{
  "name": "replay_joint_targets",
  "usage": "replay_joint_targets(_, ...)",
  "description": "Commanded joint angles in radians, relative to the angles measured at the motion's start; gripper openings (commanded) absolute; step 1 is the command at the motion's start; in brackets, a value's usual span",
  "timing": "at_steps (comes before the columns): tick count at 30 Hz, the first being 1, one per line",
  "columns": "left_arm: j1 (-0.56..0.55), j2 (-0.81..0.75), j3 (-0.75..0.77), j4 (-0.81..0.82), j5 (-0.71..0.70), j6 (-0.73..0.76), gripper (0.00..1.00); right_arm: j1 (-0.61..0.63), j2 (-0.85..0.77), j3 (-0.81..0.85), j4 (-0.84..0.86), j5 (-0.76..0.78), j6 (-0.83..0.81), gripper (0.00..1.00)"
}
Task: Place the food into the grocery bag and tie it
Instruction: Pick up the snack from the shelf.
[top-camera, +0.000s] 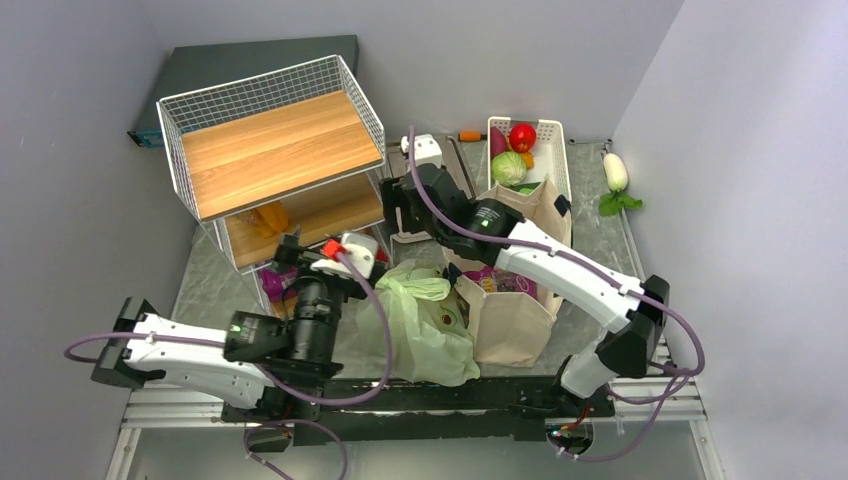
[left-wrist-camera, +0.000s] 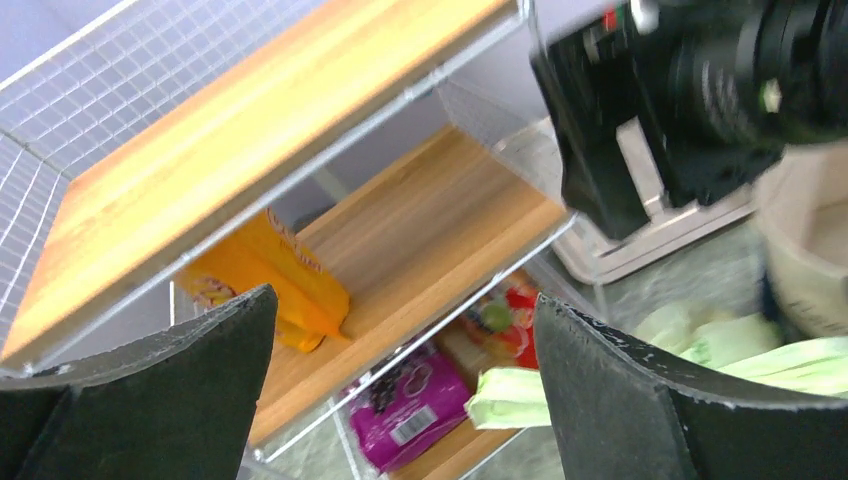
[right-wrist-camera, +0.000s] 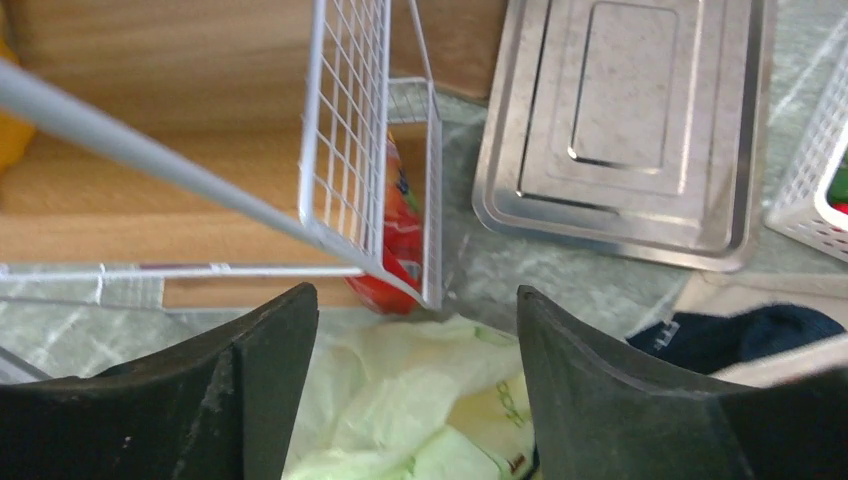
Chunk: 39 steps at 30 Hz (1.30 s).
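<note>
**A:** What's the biggest worry from here?

**B:** The wire rack (top-camera: 270, 140). The right gripper (right-wrist-camera: 415, 310) hangs with its jaws well apart and nothing between them. The rack's lower corner sits just ahead of its fingertips, so a careless drop could snag the mesh.

**A:** And the grocery bag?

**B:** The grocery bag (right-wrist-camera: 400, 425) lies crumpled directly beneath that gripper, against the canvas tote (top-camera: 510, 320). The film is thin, so a pinch might catch one layer or drag the whole bag.

**A:** The other arm?

**B:** The left gripper (left-wrist-camera: 405, 330) is spread wide and empty, with the bag's pale folds below and to the right of its fingers.

**A:** What's hidden?

**B:** I can't pick the handles out among the folds. Some food shows through the film, so I can tell it's inside.
</note>
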Motion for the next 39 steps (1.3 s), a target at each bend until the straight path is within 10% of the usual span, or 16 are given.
replay_joint_targets(1,-0.070,-0.028,0.205,0.110,-0.062,0.102,0.99,0.002,-0.101,0.000,-0.142,0.002,-0.039,0.75)
replay_joint_targets(9,-0.022,0.017,0.431,0.147,0.009,0.405,0.99,0.076,-0.232,-0.106,0.061,-0.372,-0.098,0.72)
replay_joint_targets(21,0.088,-0.053,0.546,0.059,0.120,0.470,0.99,0.269,0.032,-0.195,0.667,-0.280,-0.224,0.78)
replay_joint_targets(29,0.091,-0.195,0.487,-0.273,0.125,0.173,0.99,0.269,0.182,-0.139,0.856,-0.248,-0.288,0.84)
replay_joint_targets(39,0.089,-0.343,0.519,-1.120,0.135,-0.535,0.99,0.296,0.095,-0.189,0.904,-0.275,-0.339,0.84)
